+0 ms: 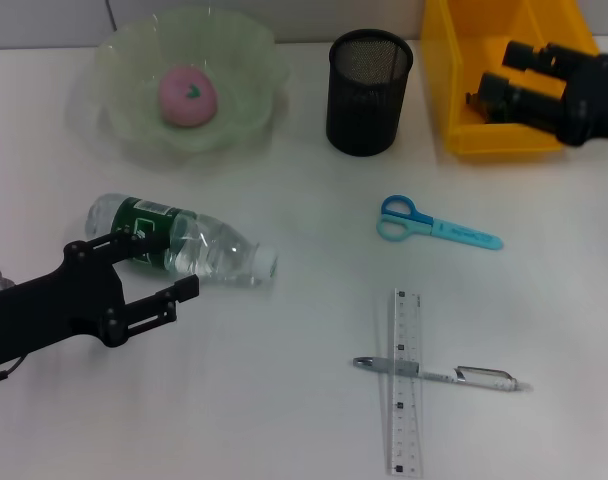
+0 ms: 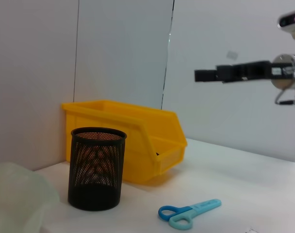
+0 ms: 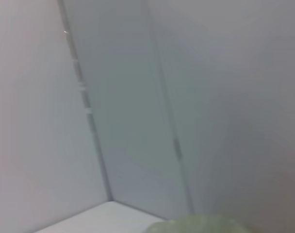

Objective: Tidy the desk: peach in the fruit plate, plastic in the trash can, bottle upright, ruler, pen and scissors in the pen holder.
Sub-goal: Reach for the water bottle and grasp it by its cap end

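The pink peach (image 1: 189, 95) lies in the green fruit plate (image 1: 249, 125). The clear bottle (image 1: 204, 250) lies on its side at the left. My left gripper (image 1: 180, 262) is open beside the bottle, its upper finger (image 1: 124, 241) over the green label. My right gripper (image 1: 499, 75) is open over the yellow trash bin (image 1: 464, 130); it also shows in the left wrist view (image 2: 210, 74). Blue scissors (image 1: 439, 227), a clear ruler (image 1: 405, 420) and a pen (image 1: 464, 377) crossing it lie on the table. Plastic is in view.
The black mesh pen holder (image 1: 369, 92) stands between plate and bin; it also shows in the left wrist view (image 2: 97, 167) with the bin (image 2: 133, 138) and the scissors (image 2: 188, 213). A wall runs behind the table. The right wrist view shows wall and the plate's edge (image 3: 205, 225).
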`<action>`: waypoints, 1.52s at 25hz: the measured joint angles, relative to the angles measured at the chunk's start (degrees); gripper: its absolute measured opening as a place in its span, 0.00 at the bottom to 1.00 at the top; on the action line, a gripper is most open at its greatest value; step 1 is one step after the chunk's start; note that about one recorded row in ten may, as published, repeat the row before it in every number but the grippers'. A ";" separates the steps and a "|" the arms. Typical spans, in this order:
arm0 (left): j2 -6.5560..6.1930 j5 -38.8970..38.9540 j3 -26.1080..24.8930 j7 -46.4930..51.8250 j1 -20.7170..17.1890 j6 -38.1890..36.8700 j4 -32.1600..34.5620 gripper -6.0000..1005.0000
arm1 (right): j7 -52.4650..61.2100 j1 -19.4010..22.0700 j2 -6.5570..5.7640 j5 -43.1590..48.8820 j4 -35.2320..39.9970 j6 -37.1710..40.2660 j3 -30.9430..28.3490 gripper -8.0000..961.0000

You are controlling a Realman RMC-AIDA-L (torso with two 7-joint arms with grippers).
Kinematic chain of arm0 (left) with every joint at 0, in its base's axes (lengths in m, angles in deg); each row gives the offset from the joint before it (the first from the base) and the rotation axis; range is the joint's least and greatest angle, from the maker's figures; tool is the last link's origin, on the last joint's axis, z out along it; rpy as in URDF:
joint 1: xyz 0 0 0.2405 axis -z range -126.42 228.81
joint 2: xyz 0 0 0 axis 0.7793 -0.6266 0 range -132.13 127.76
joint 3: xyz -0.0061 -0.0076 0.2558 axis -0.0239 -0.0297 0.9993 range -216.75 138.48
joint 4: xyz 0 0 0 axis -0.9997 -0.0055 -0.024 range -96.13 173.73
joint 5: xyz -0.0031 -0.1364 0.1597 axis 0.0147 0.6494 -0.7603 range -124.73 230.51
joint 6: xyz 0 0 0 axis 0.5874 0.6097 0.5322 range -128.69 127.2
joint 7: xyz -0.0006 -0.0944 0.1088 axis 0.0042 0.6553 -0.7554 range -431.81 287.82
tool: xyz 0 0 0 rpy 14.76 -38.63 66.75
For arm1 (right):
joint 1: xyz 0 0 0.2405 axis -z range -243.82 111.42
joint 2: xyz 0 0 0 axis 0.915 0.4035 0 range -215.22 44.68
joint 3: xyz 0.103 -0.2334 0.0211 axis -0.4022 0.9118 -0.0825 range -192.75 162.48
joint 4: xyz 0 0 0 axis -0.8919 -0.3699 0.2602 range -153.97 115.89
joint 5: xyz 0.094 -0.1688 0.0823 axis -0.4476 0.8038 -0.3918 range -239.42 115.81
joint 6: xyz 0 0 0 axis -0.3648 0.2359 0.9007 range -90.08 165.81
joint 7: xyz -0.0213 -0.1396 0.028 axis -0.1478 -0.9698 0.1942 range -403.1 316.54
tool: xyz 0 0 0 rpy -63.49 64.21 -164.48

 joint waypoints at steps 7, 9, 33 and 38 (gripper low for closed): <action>0.39 0.16 0.00 -0.20 0.39 0.00 0.02 0.69 | -10.76 -0.94 -1.28 0.26 -10.99 5.46 0.29 0.67; 0.39 0.16 0.00 -0.20 0.39 0.00 0.02 0.69 | -14.25 -1.01 -1.33 0.57 -13.48 6.66 1.09 0.67; 0.85 -0.03 0.00 0.42 1.64 -0.10 0.02 0.69 | -21.68 0.62 2.16 13.42 -15.55 3.80 3.36 0.67; 0.85 -0.06 0.00 0.99 1.90 -0.29 0.02 0.69 | -23.49 1.64 2.23 13.10 -15.52 3.48 2.96 0.68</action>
